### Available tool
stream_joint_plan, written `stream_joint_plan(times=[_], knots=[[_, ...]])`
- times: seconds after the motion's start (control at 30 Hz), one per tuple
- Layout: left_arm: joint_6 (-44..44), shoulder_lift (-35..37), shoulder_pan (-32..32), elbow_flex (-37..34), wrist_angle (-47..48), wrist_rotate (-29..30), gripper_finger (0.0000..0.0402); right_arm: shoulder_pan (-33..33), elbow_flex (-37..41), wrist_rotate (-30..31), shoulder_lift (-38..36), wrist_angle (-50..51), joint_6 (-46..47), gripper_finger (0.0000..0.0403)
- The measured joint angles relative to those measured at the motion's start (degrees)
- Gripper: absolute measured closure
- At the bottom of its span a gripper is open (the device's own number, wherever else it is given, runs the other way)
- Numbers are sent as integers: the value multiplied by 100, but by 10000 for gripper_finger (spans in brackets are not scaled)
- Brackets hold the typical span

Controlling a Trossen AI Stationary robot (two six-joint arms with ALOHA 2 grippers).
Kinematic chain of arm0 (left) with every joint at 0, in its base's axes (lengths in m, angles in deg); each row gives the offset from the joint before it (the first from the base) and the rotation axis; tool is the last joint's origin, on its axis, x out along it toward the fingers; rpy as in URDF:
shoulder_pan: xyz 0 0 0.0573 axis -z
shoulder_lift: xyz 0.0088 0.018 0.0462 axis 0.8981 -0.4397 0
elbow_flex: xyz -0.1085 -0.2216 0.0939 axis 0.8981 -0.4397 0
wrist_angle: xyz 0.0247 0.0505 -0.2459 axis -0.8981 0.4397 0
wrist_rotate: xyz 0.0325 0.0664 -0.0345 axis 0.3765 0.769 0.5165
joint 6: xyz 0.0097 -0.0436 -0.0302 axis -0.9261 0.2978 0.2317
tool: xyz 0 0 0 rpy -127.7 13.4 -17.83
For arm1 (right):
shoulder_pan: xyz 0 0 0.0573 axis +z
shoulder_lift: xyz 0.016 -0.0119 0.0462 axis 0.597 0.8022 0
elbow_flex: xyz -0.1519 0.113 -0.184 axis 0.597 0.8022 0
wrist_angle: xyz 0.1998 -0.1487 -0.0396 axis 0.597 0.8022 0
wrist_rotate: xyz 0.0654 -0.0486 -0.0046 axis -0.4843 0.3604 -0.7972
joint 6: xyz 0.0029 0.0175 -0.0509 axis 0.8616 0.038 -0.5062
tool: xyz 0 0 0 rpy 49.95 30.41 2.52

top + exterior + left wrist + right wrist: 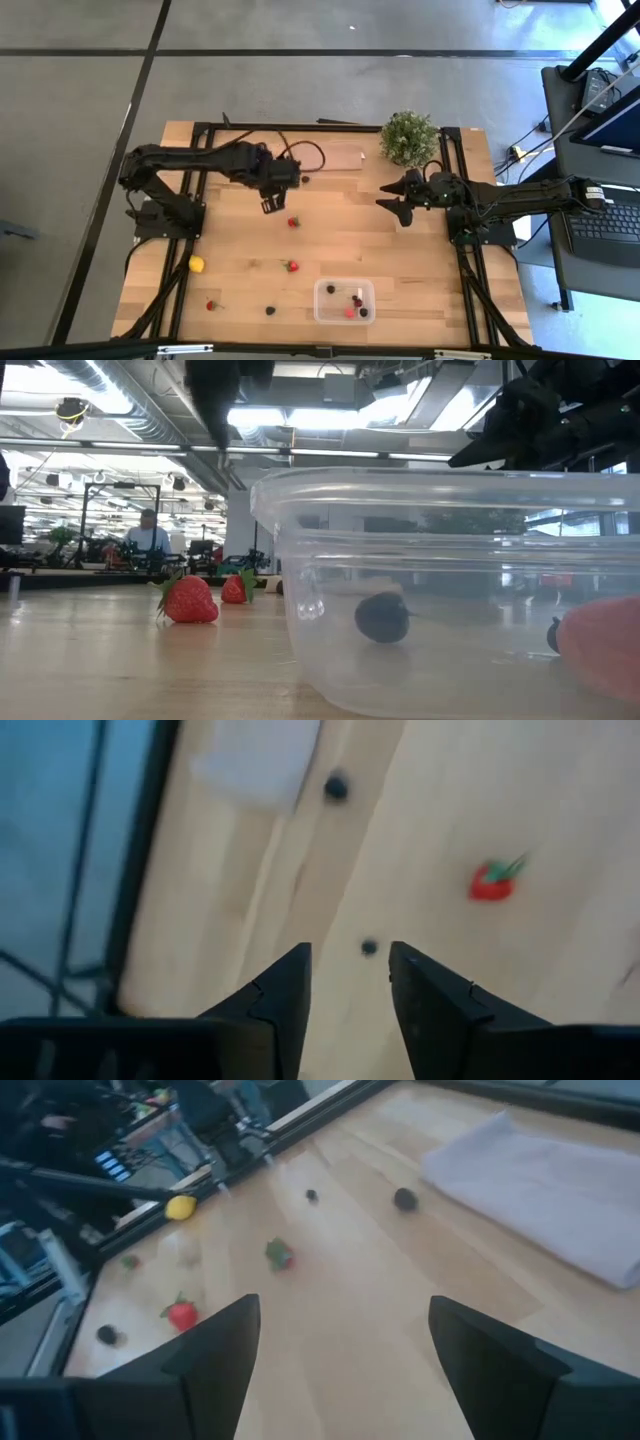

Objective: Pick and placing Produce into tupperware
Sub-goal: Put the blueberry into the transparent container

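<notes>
The clear tupperware tub (344, 300) (450, 590) stands near the table's near edge. Its floor holds dark berries (383, 617) and a red piece (600, 650). Loose on the wood lie strawberries (293, 222) (291, 266) (211, 305), a dark berry (270, 310), another dark berry (306, 181) (336, 787) by the sheet, and the yellow lemon (196, 264) (181, 1207). My left gripper (270, 206) (350, 980) hovers open above the wood, just left of the far strawberry (492, 883). My right gripper (395, 208) (345, 1350) hangs open and empty near the plant.
A bushy potted plant (408, 138) stands at the far edge beside the right arm. A flat translucent sheet (330, 155) (540, 1180) lies along the far edge. Black frame rails (185, 290) border the table's left and right sides. Bare wood (350, 235) lies between the two grippers.
</notes>
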Motion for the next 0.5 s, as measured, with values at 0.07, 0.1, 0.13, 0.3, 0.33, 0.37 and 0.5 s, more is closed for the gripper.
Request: stream_joint_plan(times=[0.07,0.1,0.13,0.3,0.33,0.37,0.5], knots=[[-2,0,-307,-338,-75,-191,281,0,0,160,0,2,-13,111],[-1,0,-449,-519,-159,-263,285,0,0,237,0,2,-15,111],[3,0,-579,-703,-244,-329,288,0,-1,310,0,-2,-15,111],[195,-2,-1107,-1640,-1018,-899,305,0,0,463,0,-2,-6,111],[306,-2,-1172,-1824,-1236,-956,308,0,-2,463,0,-2,5,111],[427,-2,-1228,-2004,-1438,-1016,311,0,0,465,0,-4,29,111],[613,-2,-1365,-2545,-1982,-1222,320,0,0,465,0,-7,196,111]])
